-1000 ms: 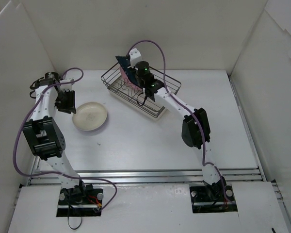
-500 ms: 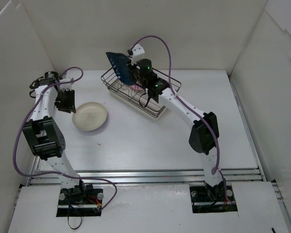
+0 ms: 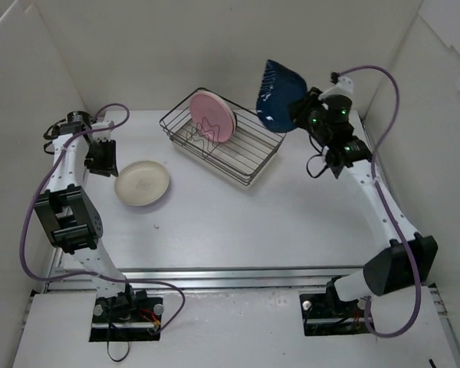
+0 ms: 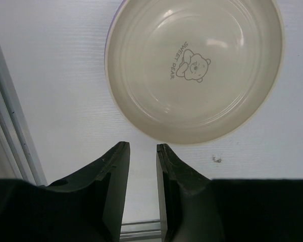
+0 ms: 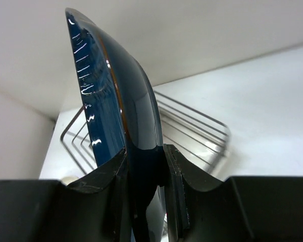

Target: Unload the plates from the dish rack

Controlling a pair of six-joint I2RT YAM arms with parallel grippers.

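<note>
White table [image 3: 238, 222], right tool [image 3: 300, 112] pinching dark blue plate [image 3: 276, 96], raised beside dish rack [image 3: 254, 150]

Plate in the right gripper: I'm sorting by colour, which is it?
Dark blue plate, clearest in the top external view.

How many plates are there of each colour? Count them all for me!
Pink plate, standing in the dish rack: 1
Cream plate, lying on the table: 1
Dark blue plate, pinched in the right arm's fingers: 1
Pale plate, standing behind the pink one: 1
Total: 4
</note>
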